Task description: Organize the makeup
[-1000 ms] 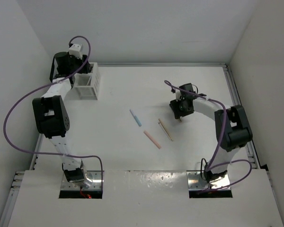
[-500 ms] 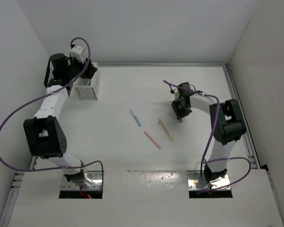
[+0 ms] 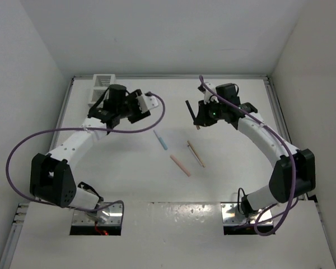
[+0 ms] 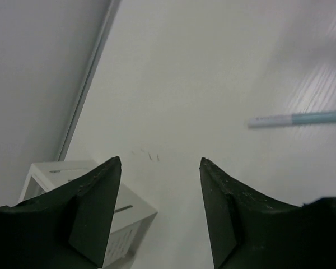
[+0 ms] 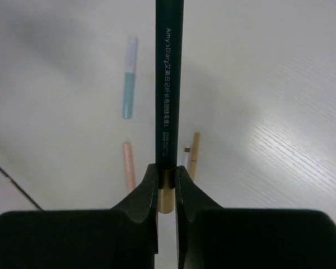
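Your left gripper point(image 4: 159, 168) swung off the box point(image 3: 101, 84) toward mid-table, fingers apart, empty. Your right gripper point(image 5: 166, 175) rose, clamped on a dark pencil point(image 5: 169, 84). Between the arms, the blue stick point(image 3: 160, 139), pink stick point(image 3: 180, 165) and tan stick point(image 3: 195, 153) lie on the table point(image 3: 129, 162).

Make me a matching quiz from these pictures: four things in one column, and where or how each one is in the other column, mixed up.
Column one:
1. dark pencil
2. light blue stick
3. white slatted box
4. left gripper

Column two:
A. open, holding nothing
B. far left corner of the table
C. lying flat near the middle
D. clamped in the right gripper

Pairs: 1-D, 2-C, 3-B, 4-A
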Tool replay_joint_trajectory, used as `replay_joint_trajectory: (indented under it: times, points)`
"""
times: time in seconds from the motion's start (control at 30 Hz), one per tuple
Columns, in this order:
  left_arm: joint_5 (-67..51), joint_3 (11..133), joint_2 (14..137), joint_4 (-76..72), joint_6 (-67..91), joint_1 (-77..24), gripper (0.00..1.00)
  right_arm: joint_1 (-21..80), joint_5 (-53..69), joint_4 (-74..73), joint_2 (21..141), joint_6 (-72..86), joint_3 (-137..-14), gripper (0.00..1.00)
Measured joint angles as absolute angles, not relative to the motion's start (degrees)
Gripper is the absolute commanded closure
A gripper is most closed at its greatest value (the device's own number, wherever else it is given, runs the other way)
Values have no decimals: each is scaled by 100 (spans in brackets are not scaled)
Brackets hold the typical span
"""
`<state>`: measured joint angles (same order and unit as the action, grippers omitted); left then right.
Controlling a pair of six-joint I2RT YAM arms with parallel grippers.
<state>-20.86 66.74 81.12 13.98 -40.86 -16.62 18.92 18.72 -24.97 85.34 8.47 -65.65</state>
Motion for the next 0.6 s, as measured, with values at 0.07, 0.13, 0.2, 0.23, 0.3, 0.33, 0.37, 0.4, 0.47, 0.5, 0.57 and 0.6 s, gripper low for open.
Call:
replay_joint_trajectory:
  times: [0.07,0.13,0.2,0.23,0.3,0.33,0.37,0.4,0.47,0.5,0.57,0.6]
  points:
    - [-1455,6475,8128,1522,-4589,-1946,36,1929,2093,-2646,8534,956,-6740,100]
    - [-799,6355,8143,1601,-5070,-2130,36,1968,2265,-2788,8534,1061,-6860,100]
    - [-220,6224,8121,1505,-5612,-2150,36,2016,2388,-2897,8536,1153,-6912,100]
    - [27,6125,8090,1409,-5889,-2123,36,2045,2434,-2923,8547,1199,-6921,100]
    - [377,5911,7946,1258,-6460,-2093,35,2123,2508,-2985,8621,1267,-6963,100]
    - [528,5852,7867,1223,-6698,-2093,35,2185,2552,-3026,8689,1293,-6995,100]
    - [652,5835,7793,1192,-6936,-2097,33,2259,2587,-3068,8781,1319,-7037,100]
    - [727,5841,7736,1114,-7146,-2119,33,2322,2615,-3107,8864,1341,-7078,100]
    - [792,5920,7669,978,-7607,-2180,32,2449,2652,-3218,9021,1369,-7183,100]
    - [792,5946,7647,895,-7830,-2200,32,2486,2670,-3247,9072,1376,-7218,100]
    - [716,5940,7568,668,-8519,-2220,31,2563,2707,-3326,9120,1398,-7286,100]
    - [550,5867,7485,493,-9074,-2202,31,2571,2707,-3343,9120,1413,-7301,100]
